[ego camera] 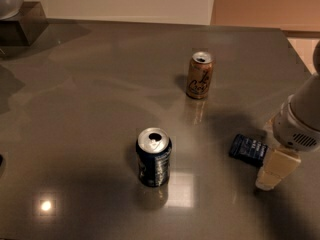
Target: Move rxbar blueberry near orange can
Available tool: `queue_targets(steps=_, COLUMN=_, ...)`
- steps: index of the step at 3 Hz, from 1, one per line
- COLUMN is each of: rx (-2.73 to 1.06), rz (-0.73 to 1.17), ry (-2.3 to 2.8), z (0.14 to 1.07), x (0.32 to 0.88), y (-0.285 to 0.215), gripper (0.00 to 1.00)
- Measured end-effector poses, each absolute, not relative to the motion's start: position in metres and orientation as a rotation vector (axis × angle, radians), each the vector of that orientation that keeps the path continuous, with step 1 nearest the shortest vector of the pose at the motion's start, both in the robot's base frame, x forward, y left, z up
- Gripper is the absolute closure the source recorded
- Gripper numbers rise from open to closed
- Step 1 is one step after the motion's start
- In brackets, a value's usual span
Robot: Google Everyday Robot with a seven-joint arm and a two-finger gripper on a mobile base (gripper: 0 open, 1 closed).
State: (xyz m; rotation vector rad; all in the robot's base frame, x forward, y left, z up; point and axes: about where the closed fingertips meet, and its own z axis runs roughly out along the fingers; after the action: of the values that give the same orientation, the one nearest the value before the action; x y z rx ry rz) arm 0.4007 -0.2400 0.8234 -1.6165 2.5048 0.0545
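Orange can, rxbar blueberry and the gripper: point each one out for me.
orange can (200, 76): camera view, middle of its side.
rxbar blueberry (247, 149): camera view, centre of its visible wrapper.
gripper (269, 178): camera view, pale lower end, low beside the rxbar blueberry.

A single camera looks down steeply across the counter (75, 109) from above its near side, facing the far edge and the wall (125, 1) behind. It seems fairly close: only the far edge and far right corner show. The gripper (270, 176) hangs by the right edge.
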Motion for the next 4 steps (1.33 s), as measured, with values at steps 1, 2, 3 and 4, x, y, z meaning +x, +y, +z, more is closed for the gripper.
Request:
queue_targets(steps=1, rx=-1.629, rz=0.075, ry=2.516, z=0.820, x=0.400, y=-0.240, gripper=0.39)
queue_targets(steps=2, rx=-1.631, rz=0.080, ry=2.519, z=0.821, x=0.400, y=-0.239, gripper=0.64)
queue_targets(steps=3, rx=-1.631, rz=0.080, ry=2.520, z=0.824, x=0.400, y=-0.239, gripper=0.87)
queue_targets(steps=4, rx=-1.631, rz=0.072, ry=2.523, z=0.830, x=0.417, y=-0.233, gripper=1.00)
